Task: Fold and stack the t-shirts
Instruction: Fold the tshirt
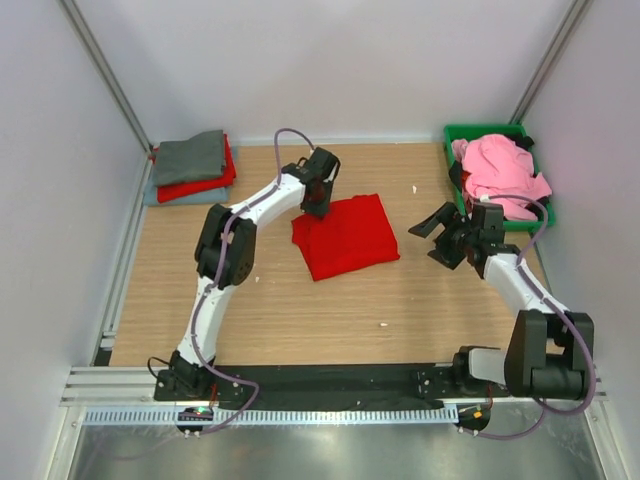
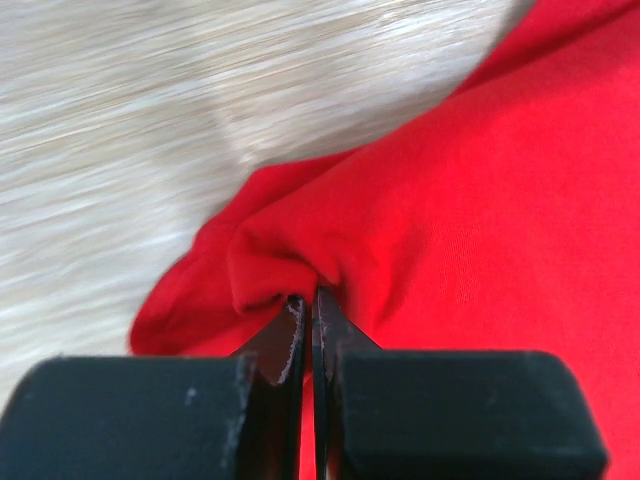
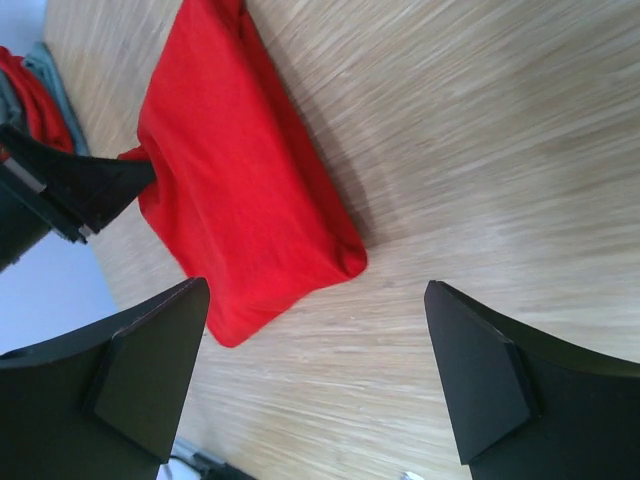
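A bright red t-shirt (image 1: 345, 237) lies folded in the middle of the table. My left gripper (image 1: 314, 205) is shut on its far left corner; in the left wrist view the jaws pinch a bunched fold of the red cloth (image 2: 290, 260). My right gripper (image 1: 437, 238) is open and empty, just right of the shirt, above bare wood; the shirt shows in its view (image 3: 235, 170). A stack of folded shirts, grey (image 1: 190, 155) on red (image 1: 200, 185) on light blue-grey, sits at the back left. A pink shirt (image 1: 500, 172) lies in the bin.
A green plastic bin (image 1: 455, 137) stands at the back right corner. Metal frame posts rise at both back corners. White walls close the table on three sides. A small white scrap (image 1: 381, 324) lies on the wood near the front.
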Motion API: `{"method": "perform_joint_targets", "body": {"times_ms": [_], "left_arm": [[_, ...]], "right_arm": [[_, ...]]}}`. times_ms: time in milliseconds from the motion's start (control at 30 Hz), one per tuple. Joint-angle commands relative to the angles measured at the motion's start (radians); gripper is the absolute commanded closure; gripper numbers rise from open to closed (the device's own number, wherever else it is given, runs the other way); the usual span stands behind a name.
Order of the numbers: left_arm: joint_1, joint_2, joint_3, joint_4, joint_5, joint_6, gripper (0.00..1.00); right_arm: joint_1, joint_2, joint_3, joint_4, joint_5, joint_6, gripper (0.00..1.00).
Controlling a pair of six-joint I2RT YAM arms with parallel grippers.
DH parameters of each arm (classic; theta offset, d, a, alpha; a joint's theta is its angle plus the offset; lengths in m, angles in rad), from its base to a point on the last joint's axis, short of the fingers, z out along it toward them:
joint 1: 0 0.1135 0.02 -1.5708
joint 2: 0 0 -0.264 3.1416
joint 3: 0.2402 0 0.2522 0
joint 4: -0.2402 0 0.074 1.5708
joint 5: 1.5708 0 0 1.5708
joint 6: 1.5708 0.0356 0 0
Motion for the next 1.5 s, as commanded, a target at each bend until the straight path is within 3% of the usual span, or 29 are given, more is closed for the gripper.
{"method": "perform_joint_targets", "body": {"times_ms": [0, 167, 400, 700, 1033, 1200, 1467], "left_arm": [[-0.033, -0.161, -0.013, 0.008, -0.083, 0.072, 1.00], [-0.081, -0.263, -0.100, 0.107, -0.146, 0.195, 1.00], [-0.174, -0.446, -0.361, 0.379, -0.255, 0.373, 1.00], [-0.226, -0.546, -0.505, 0.517, -0.303, 0.428, 1.00], [-0.363, -0.661, -0.620, 0.692, -0.485, 0.624, 1.00], [-0.400, -0.639, -0.628, 0.700, -0.536, 0.695, 1.00], [-0.440, -0.652, -0.680, 0.801, -0.591, 0.733, 1.00]], "right_arm": [[-0.004, 0.059, 0.006, 0.241, -0.130, 0.105, 0.05], [-0.004, 0.258, 0.092, 0.336, -0.159, 0.146, 0.09], [-0.004, 0.521, 0.241, 0.369, -0.168, 0.149, 0.15], [0.018, 0.798, 0.471, 0.395, -0.246, 0.179, 0.16], [0.068, 0.976, 0.713, 0.314, -0.320, 0.119, 0.16], [0.125, 0.983, 0.726, 0.457, -0.352, 0.160, 0.21], [0.154, 1.075, 0.892, 0.621, -0.498, 0.275, 0.30]]}}
